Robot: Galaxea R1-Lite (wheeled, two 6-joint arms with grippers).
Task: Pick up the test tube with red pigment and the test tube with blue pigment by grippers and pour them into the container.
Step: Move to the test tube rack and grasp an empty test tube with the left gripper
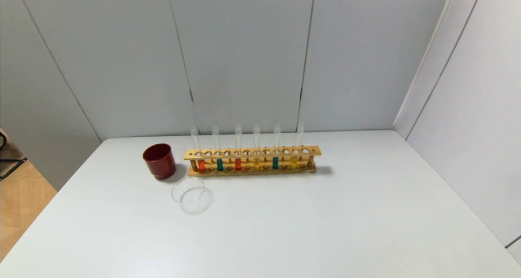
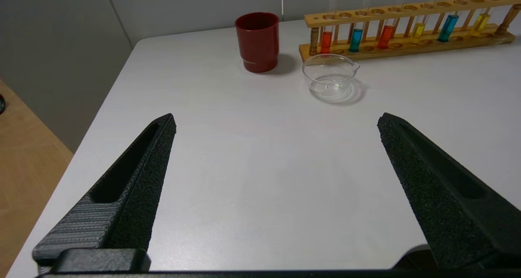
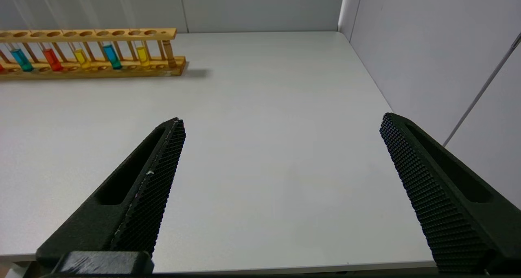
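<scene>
Tubes in rack (image 1: 252, 152): two red, two blue, two yellow.

No legible text, label, brand, number or sign appears in any view.
</scene>
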